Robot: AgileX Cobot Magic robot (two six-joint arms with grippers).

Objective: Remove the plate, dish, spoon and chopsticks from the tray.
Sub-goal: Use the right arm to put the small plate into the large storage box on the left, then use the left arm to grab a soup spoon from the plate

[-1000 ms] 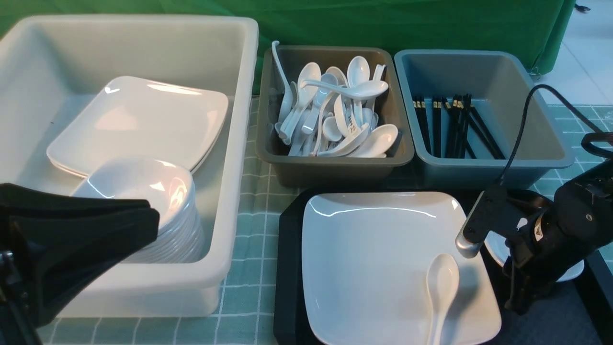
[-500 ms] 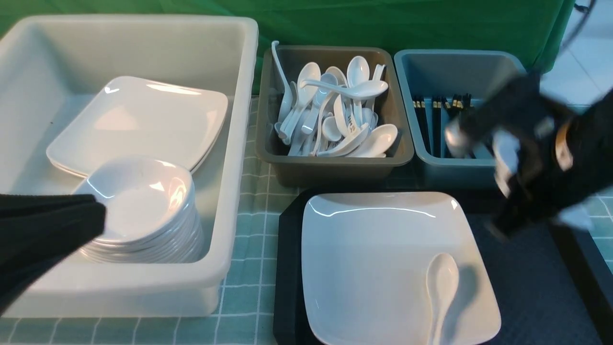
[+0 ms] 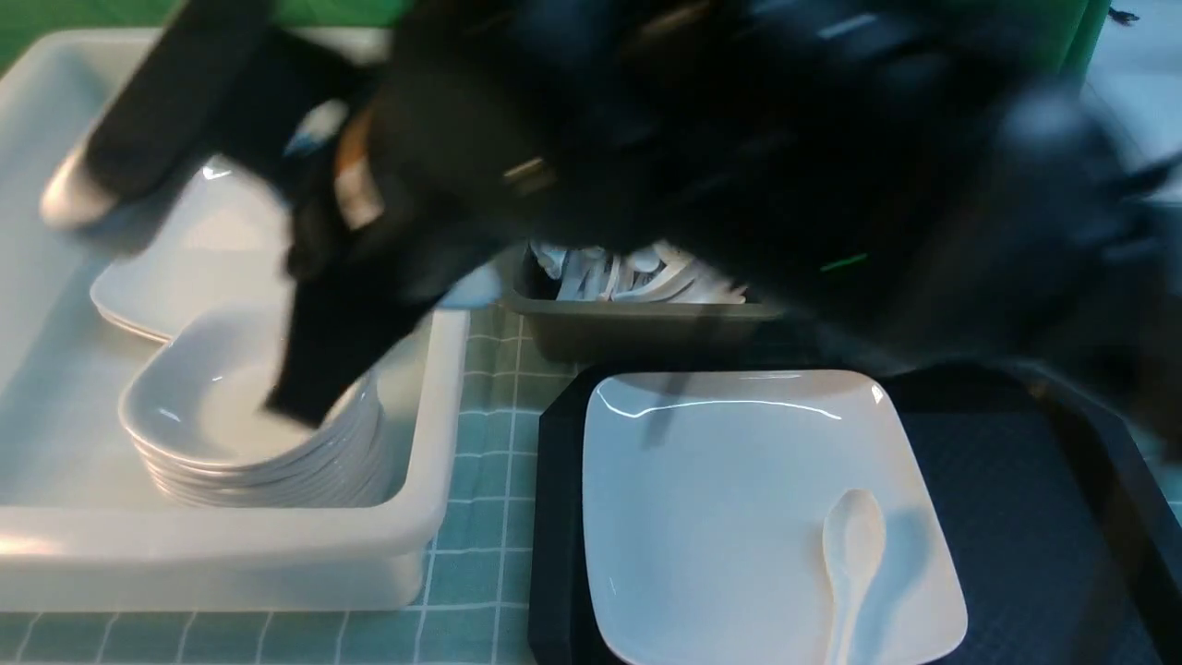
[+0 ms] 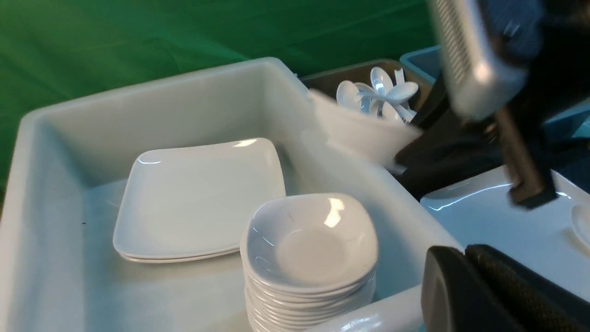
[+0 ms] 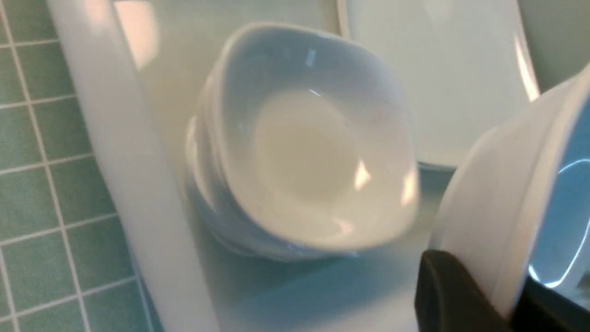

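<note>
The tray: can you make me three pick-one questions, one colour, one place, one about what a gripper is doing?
1. What colour is the tray? A green B black C white
2. Where is the spoon? A on the plate B under the tray C beside the plate
3. The right gripper is: A open, empty B shut on the dish C shut on the spoon
Answers: 1 B, black shows around the plate. 2 A, it lies in the plate's corner. 3 B, the right wrist view shows a dish rim pinched.

backdrop: green cloth [image 4: 138, 37] | table: pale green checked cover [image 3: 480, 416] | far right: pale floor [image 3: 1140, 55]
</note>
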